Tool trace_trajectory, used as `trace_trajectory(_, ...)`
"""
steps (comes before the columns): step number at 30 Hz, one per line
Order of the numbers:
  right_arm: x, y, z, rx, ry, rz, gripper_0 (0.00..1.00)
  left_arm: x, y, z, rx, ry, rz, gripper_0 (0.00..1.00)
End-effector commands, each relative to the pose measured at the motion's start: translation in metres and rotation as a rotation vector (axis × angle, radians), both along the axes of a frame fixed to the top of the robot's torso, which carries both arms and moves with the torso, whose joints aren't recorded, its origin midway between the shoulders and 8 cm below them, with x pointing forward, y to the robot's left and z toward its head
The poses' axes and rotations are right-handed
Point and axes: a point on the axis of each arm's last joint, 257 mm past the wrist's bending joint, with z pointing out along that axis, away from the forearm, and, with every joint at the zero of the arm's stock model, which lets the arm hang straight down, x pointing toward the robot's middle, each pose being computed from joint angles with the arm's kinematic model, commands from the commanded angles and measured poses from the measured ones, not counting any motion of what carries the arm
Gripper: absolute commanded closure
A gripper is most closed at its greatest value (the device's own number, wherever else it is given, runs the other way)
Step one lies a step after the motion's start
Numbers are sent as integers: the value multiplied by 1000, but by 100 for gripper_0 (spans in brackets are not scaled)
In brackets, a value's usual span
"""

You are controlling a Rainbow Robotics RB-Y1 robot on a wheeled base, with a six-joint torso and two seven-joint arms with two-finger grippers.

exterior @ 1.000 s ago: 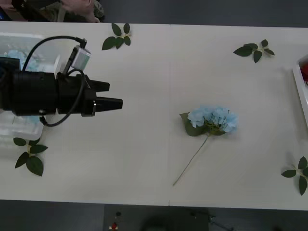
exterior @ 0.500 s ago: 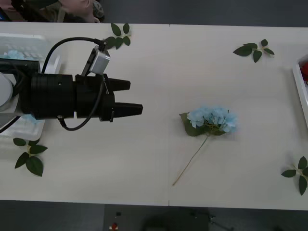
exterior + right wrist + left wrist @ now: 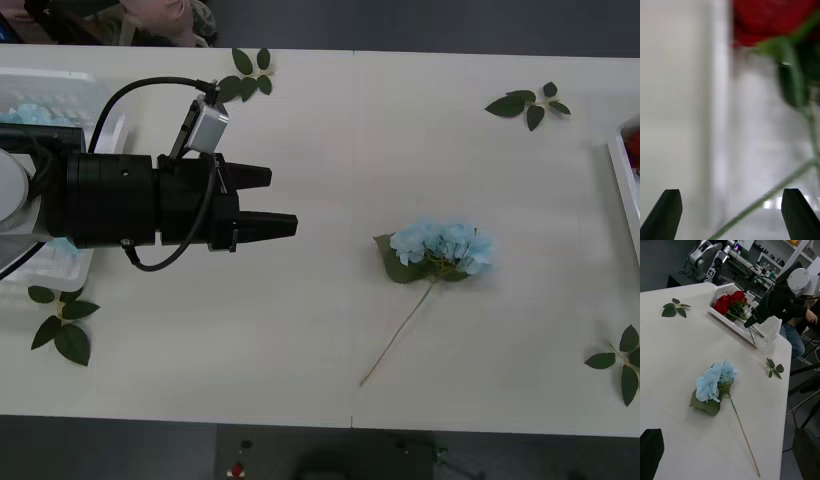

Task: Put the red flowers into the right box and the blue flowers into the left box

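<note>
One of the blue flowers [image 3: 441, 246] lies on the white table with its stem toward the front edge; it also shows in the left wrist view [image 3: 714, 383]. My left gripper [image 3: 284, 200] hovers open to its left, well apart from it, fingers [image 3: 651, 448] empty. More pale-blue blooms [image 3: 28, 112] lie in the left box [image 3: 60, 78], partly hidden by my arm. The red flowers [image 3: 729, 303] lie in the right box [image 3: 727, 320], whose edge [image 3: 624, 190] is at the far right. My right gripper [image 3: 731, 202] hangs open over that box, above a red bloom [image 3: 771, 17] and a green stem [image 3: 763, 200].
Loose green leaf sprigs lie at the back left [image 3: 244, 76], back right [image 3: 528, 104], front left [image 3: 62, 326] and front right [image 3: 620, 362]. Bare table stretches between my left gripper and the blue flower. A person sits beyond the table's right end [image 3: 805, 317].
My left arm has swung right, away from the left box and toward the blue flower, then almost stopped. The flower has not moved.
</note>
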Motion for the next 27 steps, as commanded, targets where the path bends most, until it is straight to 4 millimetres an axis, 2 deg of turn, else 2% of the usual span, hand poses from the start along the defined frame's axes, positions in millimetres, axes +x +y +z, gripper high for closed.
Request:
trace_trajectory(1,7,65,54,230,-28,24,21,5,-6,20,-10,-86,-15,0)
trace_trajectory(2,6,72,59,245,-29,37,21,5,-6,20,-10,-86,-15,0)
trace_trajectory(3,2,87,75,272,-27,75,21,5,-6,20,-10,-86,-15,0)
trace_trajectory(5,-5,107,91,308,-14,119,21,5,-6,20,-10,-86,-15,0)
trace_trajectory(8,-24,144,105,401,33,191,21,5,-6,20,-10,-86,-15,0)
trace_trajectory(11,-46,179,109,469,68,255,20,5,-6,20,-10,-86,-15,0)
trace_trajectory(14,-74,222,103,575,95,243,20,5,-6,20,-10,-86,-15,0)
trace_trajectory(16,-84,239,99,611,94,212,20,5,-6,20,-10,-86,-15,0)
trace_trajectory(18,-95,262,84,621,91,190,20,5,-6,20,-10,-86,-15,0)
trace_trajectory(23,-104,298,56,607,112,163,20,5,-6,20,-10,-86,-15,0)
trace_trajectory(27,-104,316,33,561,152,126,20,5,-6,20,-10,-86,-15,0)
